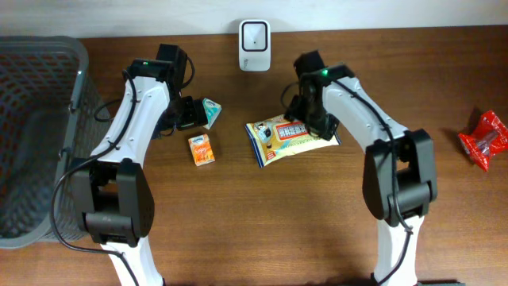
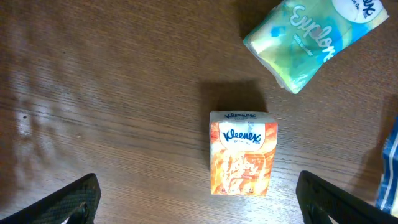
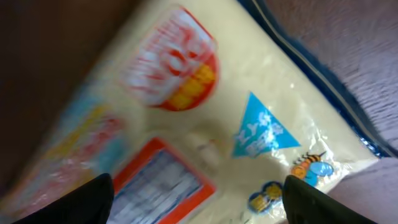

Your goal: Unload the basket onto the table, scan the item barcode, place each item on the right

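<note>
The item, a yellow snack packet with blue edges, lies flat on the wooden table in front of the white scanner. My right gripper hangs low over the packet's upper right part. The right wrist view is blurred and almost filled by the packet, and the gripper stands open there with its fingers wide at both lower corners. I cannot make out a barcode. My left gripper is open above an orange Kleenex pack, with nothing between the fingers of that gripper.
A teal tissue pack lies beside the left gripper, also seen at the top right of the left wrist view. The orange Kleenex pack sits just below it. A grey basket stands at the far left. A red packet lies at the far right.
</note>
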Controlling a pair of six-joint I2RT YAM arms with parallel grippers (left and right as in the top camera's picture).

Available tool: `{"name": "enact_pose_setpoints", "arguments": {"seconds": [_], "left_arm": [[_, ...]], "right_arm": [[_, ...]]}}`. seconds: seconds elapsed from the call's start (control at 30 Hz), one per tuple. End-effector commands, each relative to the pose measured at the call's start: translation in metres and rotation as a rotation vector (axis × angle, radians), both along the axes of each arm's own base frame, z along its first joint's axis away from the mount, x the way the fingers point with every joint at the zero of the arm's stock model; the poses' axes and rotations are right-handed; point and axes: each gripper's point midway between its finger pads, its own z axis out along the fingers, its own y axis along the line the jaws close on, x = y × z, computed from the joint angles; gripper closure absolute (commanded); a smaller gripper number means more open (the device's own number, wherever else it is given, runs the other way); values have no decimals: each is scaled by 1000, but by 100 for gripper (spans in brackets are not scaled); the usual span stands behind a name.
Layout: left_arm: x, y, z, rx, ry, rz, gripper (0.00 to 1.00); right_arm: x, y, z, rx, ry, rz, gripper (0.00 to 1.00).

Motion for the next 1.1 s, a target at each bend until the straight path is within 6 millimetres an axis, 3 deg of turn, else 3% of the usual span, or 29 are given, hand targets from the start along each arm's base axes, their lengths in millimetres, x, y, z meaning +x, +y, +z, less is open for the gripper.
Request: {"name": "enact_pose_setpoints", "arguments": {"seconds": [0.0,0.13,0.27,0.4,0.5,0.57,0.63,0.73,0.8,0.97,1.07], "left_arm": [[0,-1,5,-9,-11,1,1],[0,-1,5,-10,-12,1,1],[0,-1,5,-9,-12,1,1],[0,-1,5,-9,-12,1,1],[0,-1,5,-10,-12,1,1],[0,-1,5,-9,-12,1,1],[0,-1,5,-9,-12,1,1],[0,-1,5,-9,-12,1,1],[0,-1,5,-10,-12,1,1],[0,-1,5,-10,-12,1,1],[0,-1,5,-10,-12,1,1]], "right_arm": [[-28,-9,-30,-53,106,17,13],[-56,-22,-22,-110,209,23,10],[-68,-44,18,-214,206,35,8],[-48,-41,64,-199,81,311,3],[-31,-39,79,-230,8,630,5],[-37,-34,77,-208,38,854,1],[-60,-21,75,-89,95,1019,1],[-112,26,82,308,118,1264,2],[-128,37,77,381,132,1336,1],[-145,25,30,197,247,1442,1],[-129,6,-1,-54,256,1509,2]]}}
